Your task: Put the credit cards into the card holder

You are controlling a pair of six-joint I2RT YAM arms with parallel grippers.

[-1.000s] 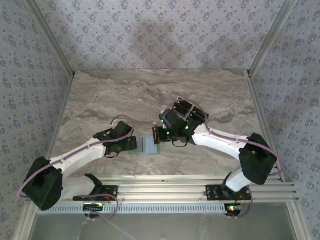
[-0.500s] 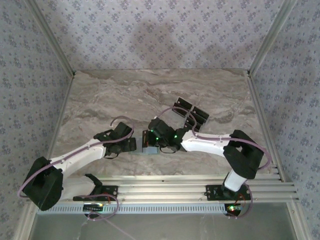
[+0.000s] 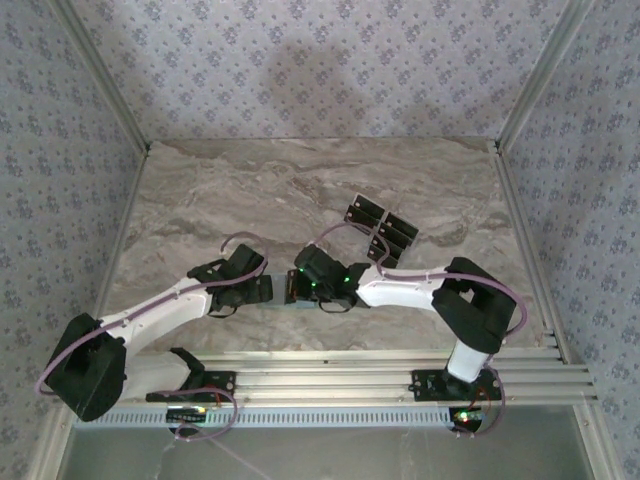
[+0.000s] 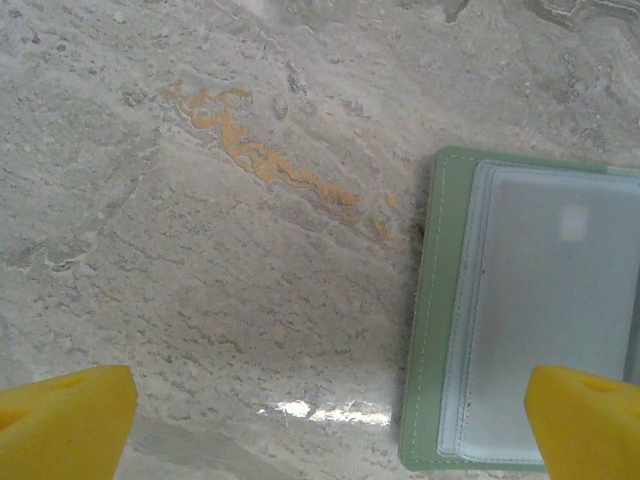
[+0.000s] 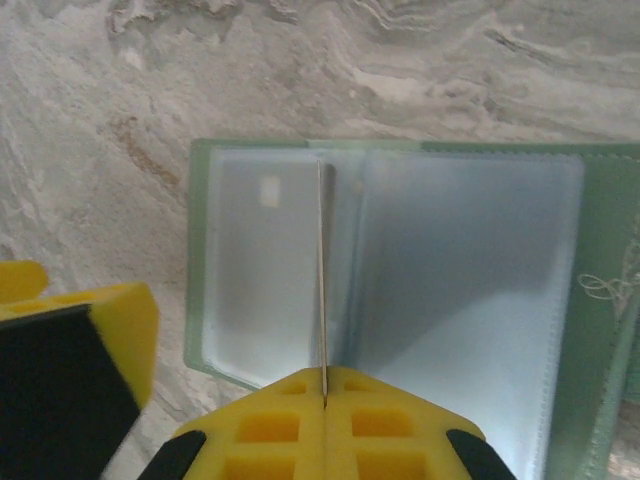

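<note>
Right tool (image 5: 323, 385) clamped on card (image 5: 322, 280), edge-on over open holder (image 5: 450, 280); left tool (image 4: 320, 420) apart at holder's 9 o'clock.

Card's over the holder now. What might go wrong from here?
The card, edge-on in the shut right gripper, may skid over the clear sleeves instead of entering a slot. The left gripper is open, not gripping the holder, so a push may slide it.
</note>
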